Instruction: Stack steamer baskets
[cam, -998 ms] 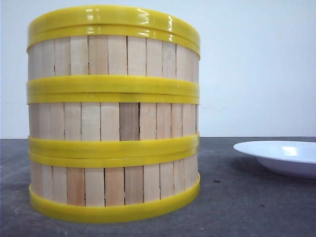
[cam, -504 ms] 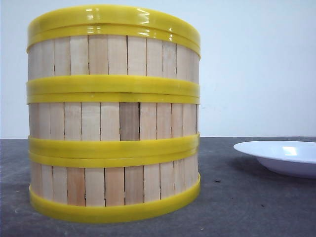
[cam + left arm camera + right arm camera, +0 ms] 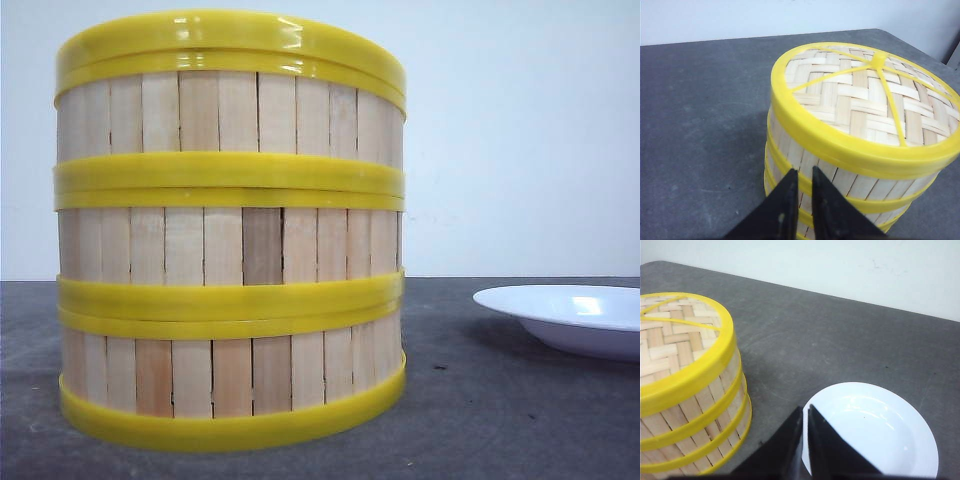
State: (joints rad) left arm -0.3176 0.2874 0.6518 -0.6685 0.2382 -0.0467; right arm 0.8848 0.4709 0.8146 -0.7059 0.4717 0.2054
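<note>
While three steamer baskets (image 3: 230,230) stand stacked, left gripper (image 3: 805,187) and right gripper (image 3: 805,425) hang closed, empty

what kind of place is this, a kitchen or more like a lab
More likely a lab or test bench than a kitchen: a bare dark grey table against a plain white wall, holding only stacked steamer baskets and an empty white plate. No stove, sink or food shows.

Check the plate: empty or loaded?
Empty. The plate shows a bare white bowl in the right wrist view, nothing on it; it sits on the table apart from the basket stack.
</note>
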